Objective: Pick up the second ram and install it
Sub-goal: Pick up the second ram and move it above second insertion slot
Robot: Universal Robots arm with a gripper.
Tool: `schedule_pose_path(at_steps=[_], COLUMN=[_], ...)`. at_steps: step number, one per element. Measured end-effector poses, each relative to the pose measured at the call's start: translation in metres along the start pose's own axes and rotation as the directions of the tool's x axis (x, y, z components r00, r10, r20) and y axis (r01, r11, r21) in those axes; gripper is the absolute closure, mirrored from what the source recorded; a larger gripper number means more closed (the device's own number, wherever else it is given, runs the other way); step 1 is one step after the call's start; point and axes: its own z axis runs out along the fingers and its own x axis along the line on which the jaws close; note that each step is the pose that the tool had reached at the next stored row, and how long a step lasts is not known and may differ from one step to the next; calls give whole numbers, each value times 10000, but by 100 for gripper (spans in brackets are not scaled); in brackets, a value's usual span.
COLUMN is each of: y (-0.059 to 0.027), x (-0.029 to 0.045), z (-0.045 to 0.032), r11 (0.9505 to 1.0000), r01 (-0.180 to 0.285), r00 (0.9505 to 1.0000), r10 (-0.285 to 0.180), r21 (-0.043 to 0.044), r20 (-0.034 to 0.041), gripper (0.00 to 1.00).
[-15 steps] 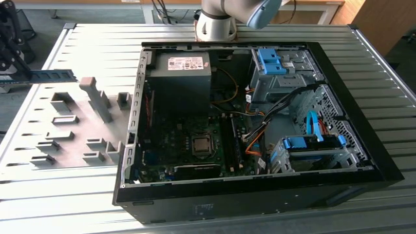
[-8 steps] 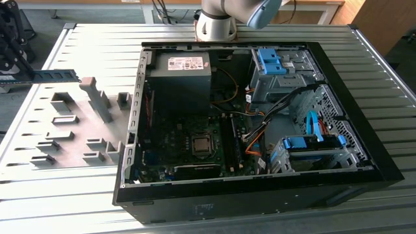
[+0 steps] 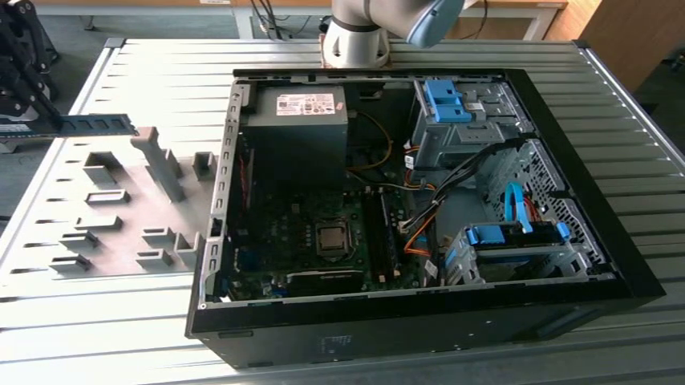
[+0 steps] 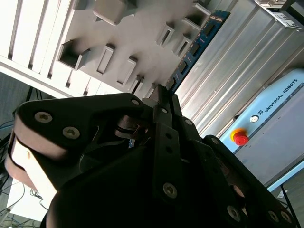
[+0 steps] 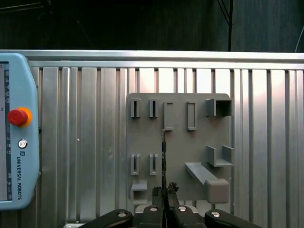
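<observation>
The second ram (image 3: 95,125), a thin blue-green stick with dark chips, hangs level above the gray fixture plate (image 3: 107,216) at the exterior view's left. My gripper (image 3: 19,120) is shut on it near its middle. In the first wrist view the second ram (image 5: 164,152) shows edge-on, running out from between my fingertips (image 5: 165,191) over the fixture plate (image 5: 180,142). The second wrist view shows the stick's blue face (image 4: 199,42) beyond the gripper (image 4: 164,95). The motherboard (image 3: 300,241) with its silver socket (image 3: 333,238) lies inside the open computer case (image 3: 599,233), well to the exterior view's right of the gripper.
The fixture plate carries several raised gray blocks and slots (image 3: 160,164). Inside the case are a power supply (image 3: 294,132), blue drive cages (image 3: 514,237) and loose cables (image 3: 418,233). A teach pendant (image 5: 16,133) with a red stop button lies on the ribbed metal table (image 3: 642,144).
</observation>
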Motion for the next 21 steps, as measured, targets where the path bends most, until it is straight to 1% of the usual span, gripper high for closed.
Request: schedule_pose_path(at_steps=[21], y=[-124], x=[-2], z=[-1], r11=[10000], r01=[0], r00=[10000], r10=[0], r21=[0], r20=[0], gripper=[86])
